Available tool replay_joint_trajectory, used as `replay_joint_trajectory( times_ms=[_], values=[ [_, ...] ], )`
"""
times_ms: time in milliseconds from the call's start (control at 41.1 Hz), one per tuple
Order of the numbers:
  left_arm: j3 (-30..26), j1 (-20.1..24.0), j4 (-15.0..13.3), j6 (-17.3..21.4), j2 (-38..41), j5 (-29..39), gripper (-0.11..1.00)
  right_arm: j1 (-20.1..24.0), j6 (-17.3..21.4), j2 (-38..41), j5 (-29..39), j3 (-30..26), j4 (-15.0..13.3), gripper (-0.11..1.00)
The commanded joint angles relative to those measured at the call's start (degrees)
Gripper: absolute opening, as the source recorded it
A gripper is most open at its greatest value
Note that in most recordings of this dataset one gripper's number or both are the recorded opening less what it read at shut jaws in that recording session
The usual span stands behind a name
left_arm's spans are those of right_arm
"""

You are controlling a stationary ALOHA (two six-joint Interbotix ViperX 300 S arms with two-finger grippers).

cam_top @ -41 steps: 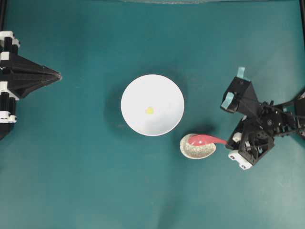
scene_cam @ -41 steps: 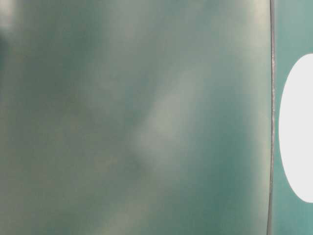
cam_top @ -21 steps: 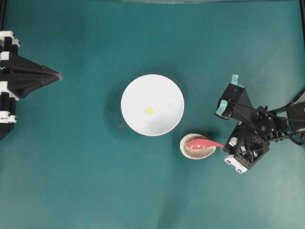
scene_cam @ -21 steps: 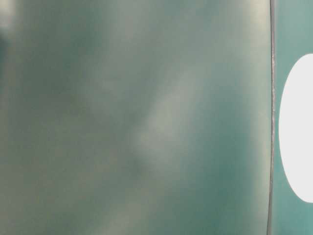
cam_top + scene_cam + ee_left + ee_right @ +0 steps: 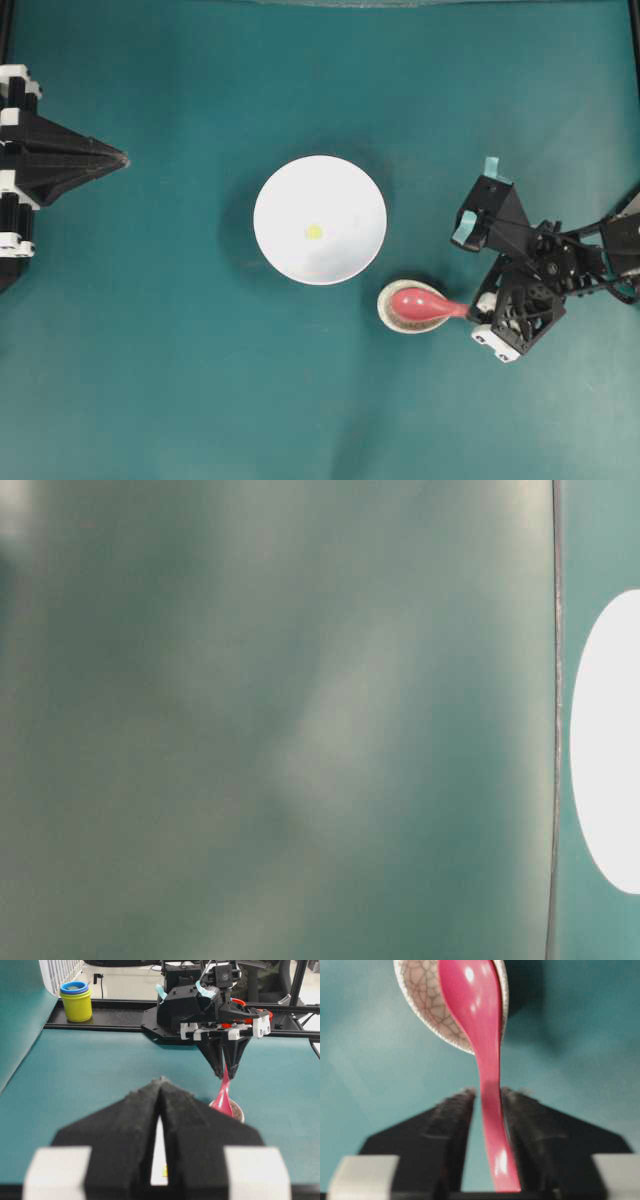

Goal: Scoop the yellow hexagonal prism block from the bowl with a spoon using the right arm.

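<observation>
Teal table [image 5: 180,380]: the flat teal work surface carries everything; the table-level view is a blur and settles nothing.
Right arm [image 5: 560,270]: the black jointed arm with white parts and teal tape tabs reaches in from the right edge; a skewed approach could knock the small dish sideways.
Left gripper [image 5: 160,1090]: the black pointed gripper sits clenched and empty at the far left, well apart from the action.
Bowl [image 5: 350,180]: the large round plain white bowl stands mid-table, just beside the small dish; a low swing across could clip its rim.
Small dish [image 5: 388,312]: the egg-shaped speckled grey-white dish cradles the spoon's scoop.
Right gripper [image 5: 487,1097]: jaws parted, straddling the handle with slim gaps on both sides, not yet grasping it; closing off-centre could pivot the spoon out of the dish.
Spoon [image 5: 480,1025]: the pinkish-red glossy soup spoon looks slippery, so a weak pinch may let it twist.
Block [image 5: 314,231]: the tiny bright yellow hexagonal prism lies near the bowl's centre; it could skid ahead of the scoop.
</observation>
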Motion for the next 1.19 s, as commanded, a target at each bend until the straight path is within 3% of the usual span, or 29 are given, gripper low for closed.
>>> replay_joint_trajectory(
  times_ms=[0,170,389,559,729,948,1167],
  values=[
    [-1.6,0.2,0.1,-0.1,0.3,-0.5,0.02,0.1,-0.2,-0.7,-0.2,-1.0,-1.4,0.43],
    [-1.5,0.2,0.2,-0.2,0.3,-1.1,0.02,0.4,-0.2,-1.8,-0.5,-0.6,-7.6,0.53],
    [-1.6,0.2,0.2,-0.3,0.2,-1.1,0.02,1.5,0.0,-3.3,-5.5,0.8,-20.2,0.55],
    [-1.7,0.2,0.1,-0.3,0.2,-1.1,0.02,1.6,0.2,-4.3,-11.3,1.8,-27.9,0.55],
    [-1.8,0.2,0.1,-0.2,0.2,-1.1,0.02,1.0,0.2,-5.2,-17.2,3.1,-31.6,0.55],
    [-2.1,0.2,0.2,0.3,0.3,-1.2,0.02,-2.4,0.1,-7.6,-32.8,6.2,-37.3,0.54],
    [-2.3,0.2,0.1,0.3,0.3,-1.2,0.02,-6.1,-1.3,-9.8,-45.9,10.2,-37.4,0.54]
  ],
)
